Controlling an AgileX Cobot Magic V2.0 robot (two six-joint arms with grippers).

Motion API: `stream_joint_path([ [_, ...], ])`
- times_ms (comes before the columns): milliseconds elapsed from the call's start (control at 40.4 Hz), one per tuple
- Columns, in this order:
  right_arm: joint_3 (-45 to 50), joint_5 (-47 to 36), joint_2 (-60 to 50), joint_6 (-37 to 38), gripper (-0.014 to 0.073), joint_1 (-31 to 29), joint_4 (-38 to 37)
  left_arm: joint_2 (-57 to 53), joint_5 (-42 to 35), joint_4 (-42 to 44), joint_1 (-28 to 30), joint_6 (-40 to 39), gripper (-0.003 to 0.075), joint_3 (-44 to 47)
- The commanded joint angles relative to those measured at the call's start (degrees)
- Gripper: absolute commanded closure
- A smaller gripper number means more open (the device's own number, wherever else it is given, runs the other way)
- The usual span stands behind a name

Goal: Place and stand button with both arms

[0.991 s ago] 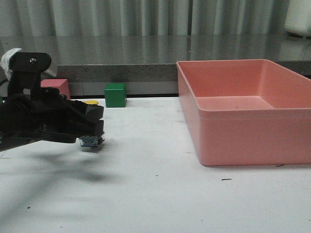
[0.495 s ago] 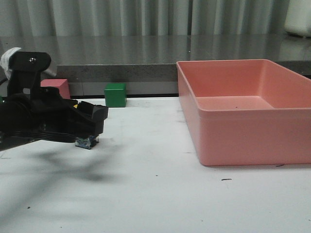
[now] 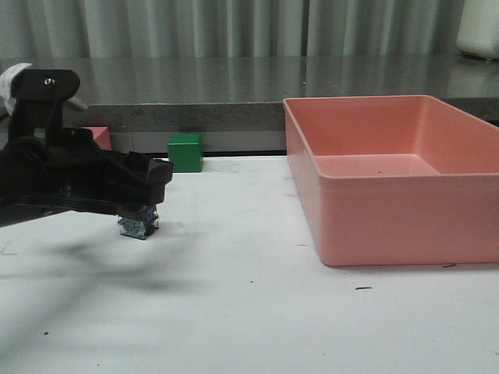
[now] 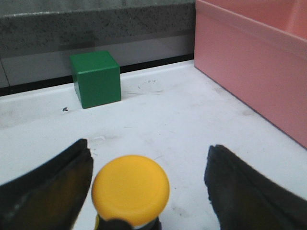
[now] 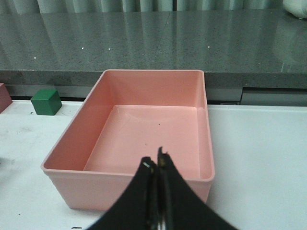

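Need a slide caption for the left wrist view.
Left gripper open around the standing button, green cube behind.

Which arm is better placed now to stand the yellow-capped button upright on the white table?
Left. Its pincer is open around the yellow-capped black push-button. The right pincer is shut above the pink plastic bin, away from the button.

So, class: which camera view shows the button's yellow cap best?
The left wrist view: the cap is close, unobstructed, sitting between the open jaws, nearer one of them. In the front view the left arm hides the cap; only the button's base shows on the table. The right wrist view does not show the button.
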Motion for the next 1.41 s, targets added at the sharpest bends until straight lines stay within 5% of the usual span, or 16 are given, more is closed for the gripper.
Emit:
stream_joint_path([
  [0, -1.5, -4.8, 0.5, -0.4, 0.0654, -0.3, -0.8, -4.7, -1.5, -0.8, -0.1, 0.0, 0.0234, -0.7],
  [421, -1.5, -4.8, 0.5, -0.4, 0.0654, -0.3, -0.8, -15.8, 12.4, -5.2, -0.1, 0.0, 0.0266, -1.0],
  [545, -1.5, -4.8, 0.5, -0.4, 0.0654, -0.3, -0.8, -21.5, 19.8, -5.0, -0.1, 0.0, 0.0380, -1.0],
  [793, -1.5, -4.8, 0.5, -0.4, 0.0654, -0.3, -0.8, -34.5, 33.4, -5.0, -0.1, 0.0, 0.0742, -1.0],
  [991, -1.5, -4.8, 0.5, -0.4, 0.0654, -0.3, -0.8, -43.4, 46.7, -5.0, -0.1, 0.1, 0.0740, -0.5],
  [1239, -1.5, -4.8, 0.5, -0.4, 0.0654, -0.3, -0.8, -59.8, 50.9, -5.7, -0.1, 0.1, 0.0740, 5.2],
  [1387, -1.5, -4.8, 0.5, -0.4, 0.0654, -0.3, -0.8, -71.4, 64.9, -5.7, -0.1, 0.1, 0.0740, 5.9],
])
